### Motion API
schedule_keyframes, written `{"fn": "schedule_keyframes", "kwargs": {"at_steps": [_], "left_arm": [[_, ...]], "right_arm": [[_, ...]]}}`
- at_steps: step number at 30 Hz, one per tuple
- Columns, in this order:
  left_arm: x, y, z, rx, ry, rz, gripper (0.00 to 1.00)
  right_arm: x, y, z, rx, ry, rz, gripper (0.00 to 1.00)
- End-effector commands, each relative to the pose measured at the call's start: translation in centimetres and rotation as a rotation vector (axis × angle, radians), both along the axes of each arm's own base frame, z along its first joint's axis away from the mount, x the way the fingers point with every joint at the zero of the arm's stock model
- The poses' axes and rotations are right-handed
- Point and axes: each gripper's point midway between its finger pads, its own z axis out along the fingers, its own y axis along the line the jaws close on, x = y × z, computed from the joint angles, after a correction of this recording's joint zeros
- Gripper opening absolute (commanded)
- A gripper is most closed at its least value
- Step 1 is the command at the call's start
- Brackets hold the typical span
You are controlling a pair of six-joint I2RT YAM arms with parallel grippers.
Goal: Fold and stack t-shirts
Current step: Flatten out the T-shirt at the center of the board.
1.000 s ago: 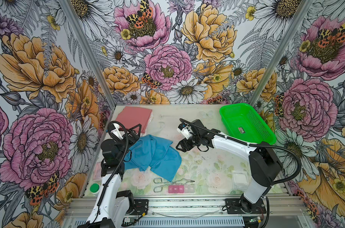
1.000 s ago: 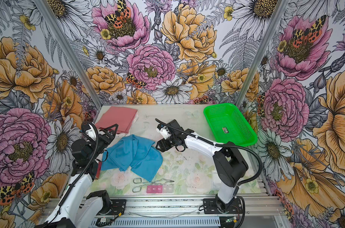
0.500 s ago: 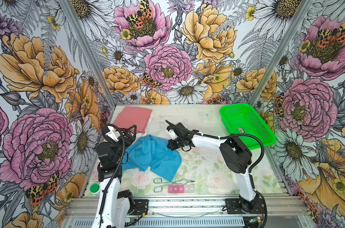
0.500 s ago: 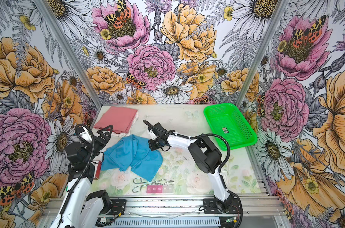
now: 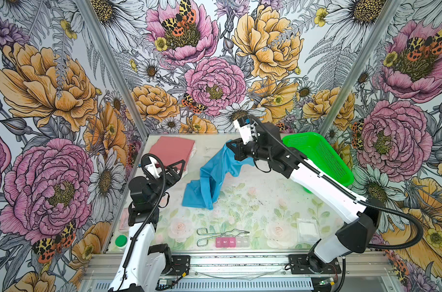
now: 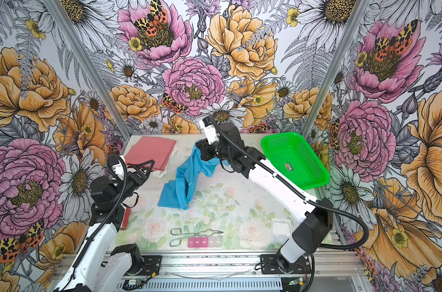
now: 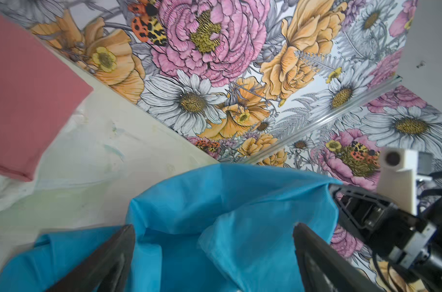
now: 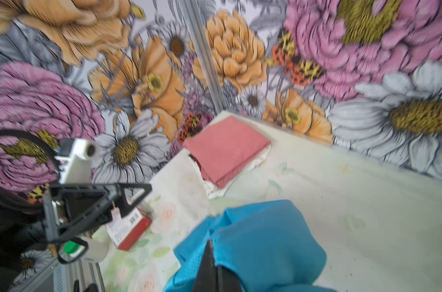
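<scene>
So far, one salmon-pink t-shirt (image 5: pixel 171 149) lies folded at the far left corner of the table (image 5: pixel 252 202), on white fabric (image 6: pixel 161 174) that is probably another folded shirt. The sky-blue t-shirt (image 5: pixel 209 177) is unfolded: the right gripper (image 5: pixel 230 148), pressed together, pinches its upper edge aloft while its lower end rests mid-table. The left gripper (image 5: pixel 180 168) hangs spread and empty beside it. Folding and stacking the blue one remain.

right hand (image 5: pixel 230 148) has pinched and lifted the blue t-shirt (image 5: pixel 209 177).
</scene>
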Motion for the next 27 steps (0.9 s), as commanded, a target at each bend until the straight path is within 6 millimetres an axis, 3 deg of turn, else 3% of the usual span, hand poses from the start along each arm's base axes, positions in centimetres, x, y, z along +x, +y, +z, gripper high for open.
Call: {"fn": "schedule_keyframes", "kwargs": {"at_steps": [1, 5, 10, 19, 27], "left_arm": [[-1.4, -4.5, 4.4, 0.062, -0.175, -0.180, 0.99], [-4.2, -10.4, 6.1, 0.102, -0.284, -0.415, 0.99], [-7.1, -13.9, 7.6, 0.108, -0.365, -0.575, 0.99], [-5.1, -14.2, 5.9, 0.280, -0.319, -0.464, 0.89], [-2.4, -15.9, 3.4, 0.591, -0.251, -0.360, 0.72]], "right_arm": [[-1.4, -0.7, 3.0, -0.031, -0.073, 0.032, 0.00], [-1.0, -1.4, 4.3, -0.033, -0.099, 0.003, 0.00], [0.0, -2.0, 3.0, -0.071, -0.058, -0.034, 0.00], [-0.9, -1.8, 0.4, -0.098, 0.014, -0.010, 0.00], [-2.1, -0.7, 0.2, -0.096, 0.020, 0.036, 0.00]]}}
